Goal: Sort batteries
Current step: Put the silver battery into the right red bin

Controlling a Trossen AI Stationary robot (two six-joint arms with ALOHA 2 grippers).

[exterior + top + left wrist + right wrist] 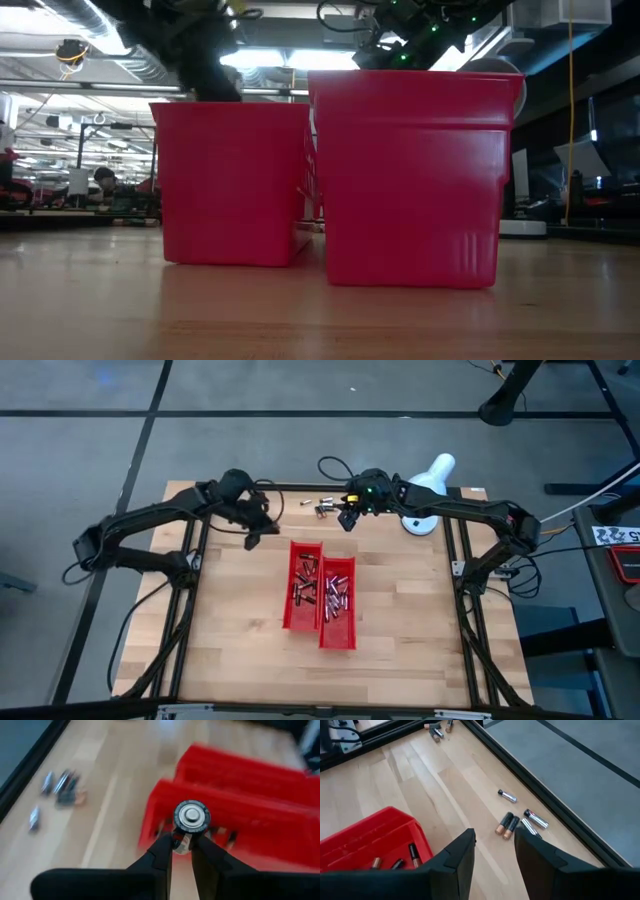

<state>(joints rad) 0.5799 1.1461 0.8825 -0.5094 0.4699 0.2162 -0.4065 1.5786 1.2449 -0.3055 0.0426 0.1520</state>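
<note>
Above red trays (210,820), left gripper (182,851) clamps battery (190,817); right gripper (494,842) open.

A pale wooden table (240,660) carries two red trays (320,600) side by side (touching, it seems), loose batteries (509,825) near its far edge, and a white lamp base (418,523).
</note>
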